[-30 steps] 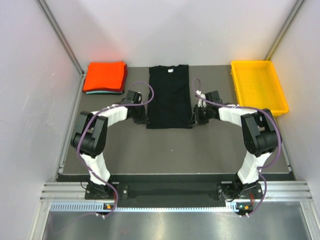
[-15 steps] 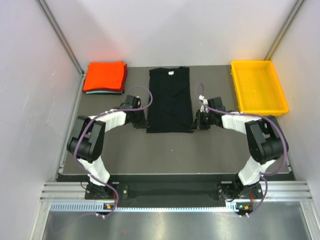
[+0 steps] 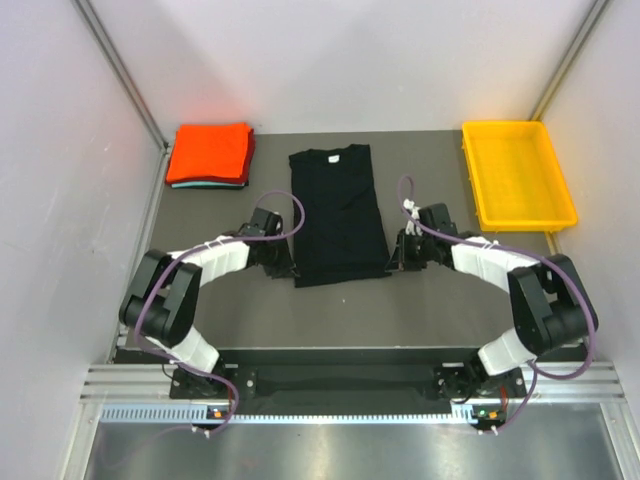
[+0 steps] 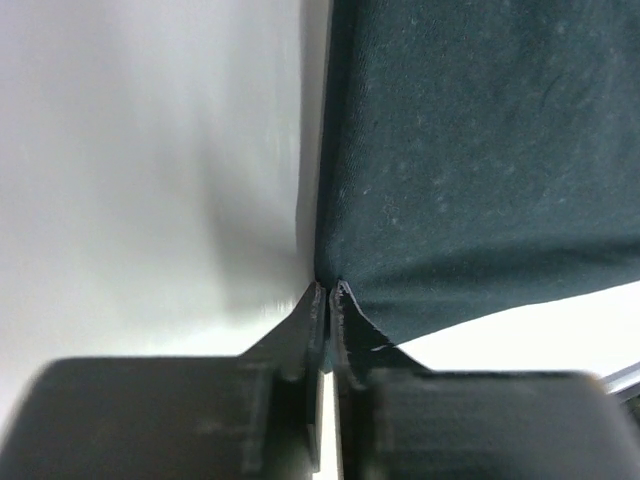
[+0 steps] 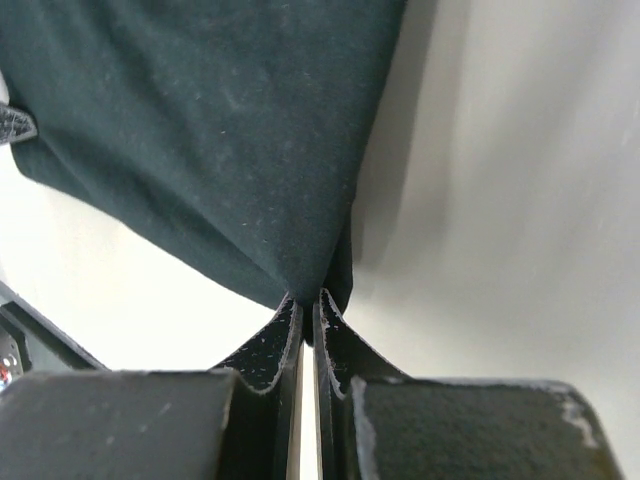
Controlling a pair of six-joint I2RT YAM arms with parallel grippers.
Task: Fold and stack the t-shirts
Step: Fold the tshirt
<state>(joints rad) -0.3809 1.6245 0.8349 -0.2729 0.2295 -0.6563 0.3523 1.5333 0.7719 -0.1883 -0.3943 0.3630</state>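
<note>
Two robot arms pinch the near corners of a black t-shirt (image 3: 338, 210) lying long and flat on a grey desk (image 3: 420, 310).
At far left, a square-folded orange-red t-shirt (image 3: 210, 150) rests on a teal one (image 3: 200, 185). The left claw (image 3: 289, 268) is clamped on the soft, matte black cloth's near-left corner, and the right claw (image 3: 396, 262) on its near-right corner. At far right sits a rectangular yellow plastic tray (image 3: 515, 175).
</note>
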